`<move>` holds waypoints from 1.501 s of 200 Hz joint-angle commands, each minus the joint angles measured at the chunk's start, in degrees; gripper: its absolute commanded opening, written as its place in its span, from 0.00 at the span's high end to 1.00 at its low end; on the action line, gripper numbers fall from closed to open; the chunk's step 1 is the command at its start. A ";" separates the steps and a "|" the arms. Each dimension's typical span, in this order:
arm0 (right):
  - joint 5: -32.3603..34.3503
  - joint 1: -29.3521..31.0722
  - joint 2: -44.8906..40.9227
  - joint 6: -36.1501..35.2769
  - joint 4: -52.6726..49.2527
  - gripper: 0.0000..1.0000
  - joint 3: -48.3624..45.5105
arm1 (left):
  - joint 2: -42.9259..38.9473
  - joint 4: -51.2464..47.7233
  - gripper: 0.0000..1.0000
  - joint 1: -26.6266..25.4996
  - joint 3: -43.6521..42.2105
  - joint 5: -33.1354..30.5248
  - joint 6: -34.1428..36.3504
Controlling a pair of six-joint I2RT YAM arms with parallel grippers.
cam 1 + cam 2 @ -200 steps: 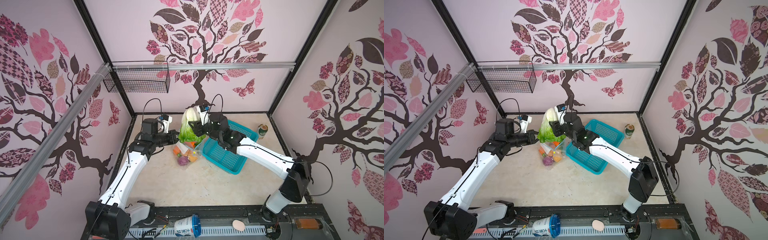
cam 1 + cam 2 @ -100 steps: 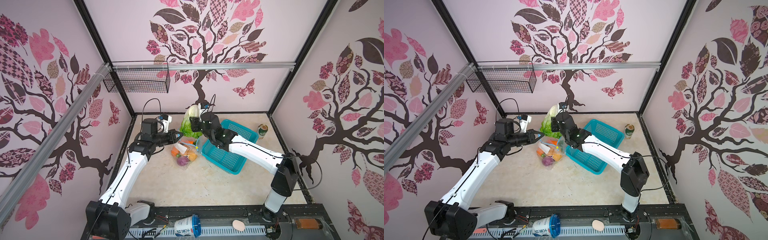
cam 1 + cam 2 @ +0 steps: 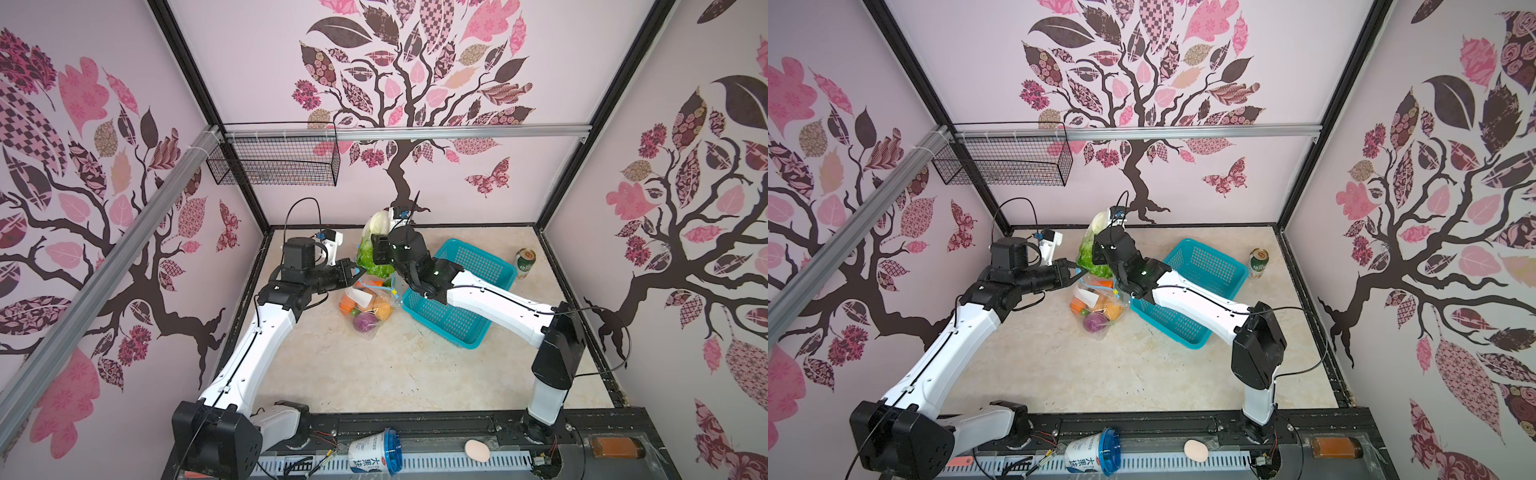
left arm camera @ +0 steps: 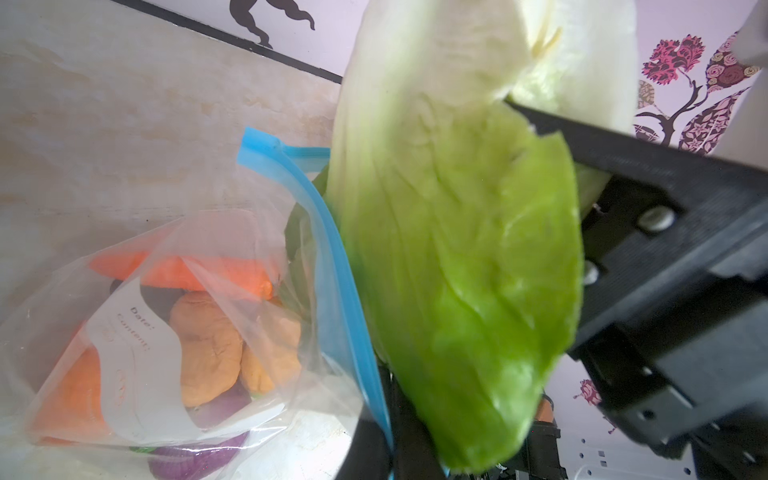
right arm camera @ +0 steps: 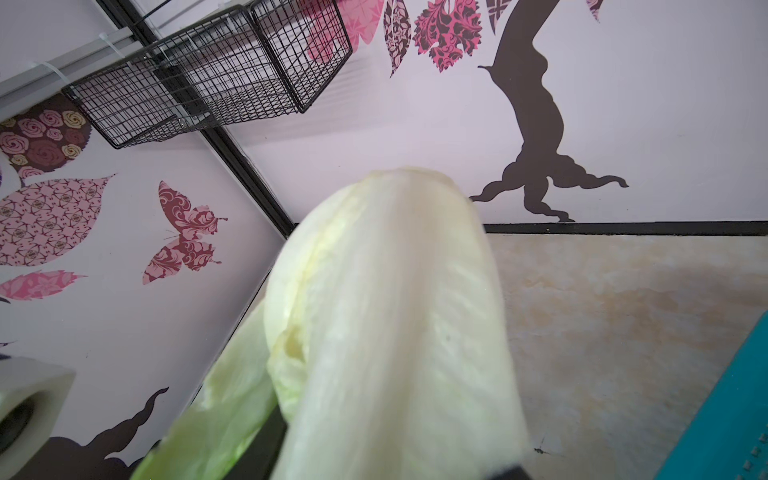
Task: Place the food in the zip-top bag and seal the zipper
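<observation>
1. Your right gripper point(image 3: 379, 248): grasping the napa cabbage point(image 4: 457, 249) mid-length. Over 1 second its arm has folded inward, bringing the leafy tip to the zip-top bag point(image 4: 124, 332) mouth.
2. Your left gripper point(image 3: 355, 274): clenched on the zipper point(image 4: 332, 257), holding that mouth open.
3. Cabbage apparently not yet inside; lower it next.

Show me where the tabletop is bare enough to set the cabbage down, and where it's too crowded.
Widest bare tabletop: the front stretch between the zip-top bag, the teal basket and the front rail. Smaller patch along the back wall, between basket and green can. Crowded at back centre: cabbage, bag mouth, left gripper, right gripper and the basket's corner meet.
</observation>
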 commanded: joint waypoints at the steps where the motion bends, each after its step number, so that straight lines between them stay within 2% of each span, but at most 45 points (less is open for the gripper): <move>1: 0.98 1.41 0.19 1.89 8.60 0.57 -4.18 | -0.18 1.88 1.00 -0.03 -1.10 1.87 0.08; 38: 1.81 1.45 -4.80 -0.20 28.39 0.62 -20.31 | -0.45 1.03 1.00 -0.04 -0.63 1.80 0.79; 70: 1.90 1.41 -6.77 -3.57 35.23 0.62 -26.01 | -0.19 0.94 1.00 0.01 -0.48 2.14 0.75; 102: 2.22 1.41 -8.31 -4.87 35.44 0.61 -26.95 | -0.11 0.69 1.00 0.37 -0.32 1.97 0.90; 136: -4.03 1.50 -9.89 -11.82 33.49 0.61 -27.26 | -0.10 0.61 1.00 0.61 -0.30 1.74 1.06; 157: -1.41 1.58 -12.19 -13.93 32.43 0.60 -30.02 | -0.11 0.21 1.00 0.97 -0.02 1.70 1.33; 186: 1.56 1.50 -15.96 -14.05 34.33 0.60 -34.78 | 0.20 0.16 1.00 1.28 0.00 2.02 1.37; 215: 6.65 1.49 -16.43 -12.70 30.76 0.60 -33.57 | 0.17 0.15 1.00 1.24 -0.10 1.91 1.46; 243: 8.05 1.38 -17.49 -12.55 31.40 0.60 -34.60 | 0.16 0.14 1.00 1.30 -0.13 1.57 1.46; 274: 5.29 0.95 -18.83 -13.55 33.57 0.58 -36.31 | 0.33 0.16 1.00 1.29 -0.11 1.59 1.41; 300: 4.79 -0.31 -18.81 -11.53 30.42 0.58 -35.89 | 0.18 0.15 1.00 1.35 -0.05 1.56 1.45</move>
